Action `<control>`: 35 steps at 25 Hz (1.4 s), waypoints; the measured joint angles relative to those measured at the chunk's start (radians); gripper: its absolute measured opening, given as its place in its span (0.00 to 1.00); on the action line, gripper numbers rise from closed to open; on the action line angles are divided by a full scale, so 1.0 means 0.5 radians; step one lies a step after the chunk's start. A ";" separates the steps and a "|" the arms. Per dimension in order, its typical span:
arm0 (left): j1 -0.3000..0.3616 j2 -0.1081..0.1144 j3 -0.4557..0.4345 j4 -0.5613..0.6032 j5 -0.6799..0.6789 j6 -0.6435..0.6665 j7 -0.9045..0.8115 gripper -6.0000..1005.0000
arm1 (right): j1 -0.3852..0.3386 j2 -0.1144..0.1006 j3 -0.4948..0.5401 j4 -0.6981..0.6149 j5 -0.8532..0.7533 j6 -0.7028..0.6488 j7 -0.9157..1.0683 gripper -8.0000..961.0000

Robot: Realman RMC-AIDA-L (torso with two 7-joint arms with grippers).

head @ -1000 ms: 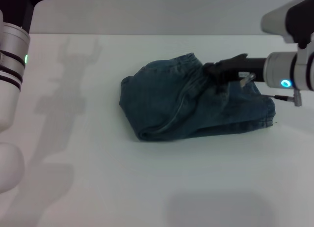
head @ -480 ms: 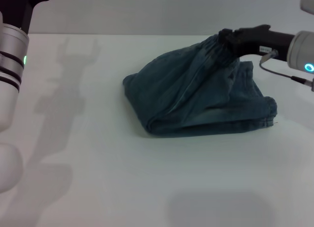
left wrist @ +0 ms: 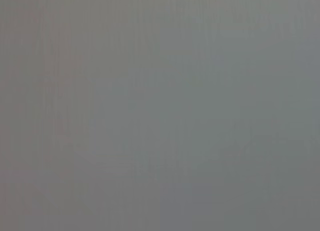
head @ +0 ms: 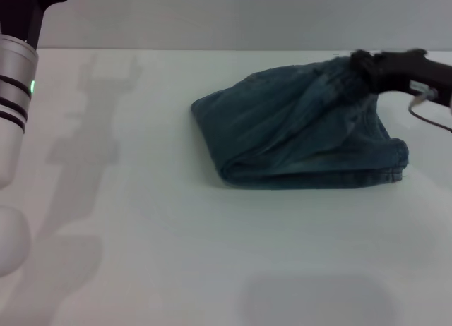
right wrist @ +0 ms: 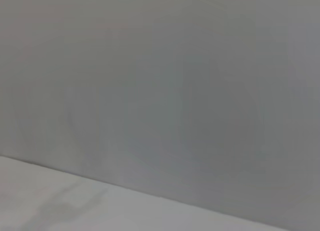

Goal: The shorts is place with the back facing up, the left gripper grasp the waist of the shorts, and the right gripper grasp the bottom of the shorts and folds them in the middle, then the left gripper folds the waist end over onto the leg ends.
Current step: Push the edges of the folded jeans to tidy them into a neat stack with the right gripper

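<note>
The blue denim shorts (head: 296, 139) lie folded in a bundle right of the table's middle in the head view. My right gripper (head: 359, 61) reaches in from the right edge, its black jaws shut on a gathered, ruffled edge of the top layer, which it holds raised above the table. The cloth slopes down from that grip to the fold at the left. A stitched hem (head: 387, 173) rests flat at the bundle's near right corner. My left arm (head: 14, 93), with its green light, stands at the far left edge, well away from the shorts; its gripper is out of view.
The white table (head: 141, 234) extends bare to the left and front of the shorts, with the left arm's shadow on it. A grey wall runs behind. The left wrist view is plain grey; the right wrist view holds only wall and a strip of table (right wrist: 50, 206).
The right gripper has risen and pulled to the right with the gathered edge in its jaws. The whole bundle has slid right with it. The left arm has stayed put.
</note>
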 joint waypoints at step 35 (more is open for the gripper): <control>-0.073 0.000 -0.051 -0.091 0.000 0.001 0.000 0.84 | -0.115 -0.017 0.192 0.416 -0.018 -0.196 -0.456 0.15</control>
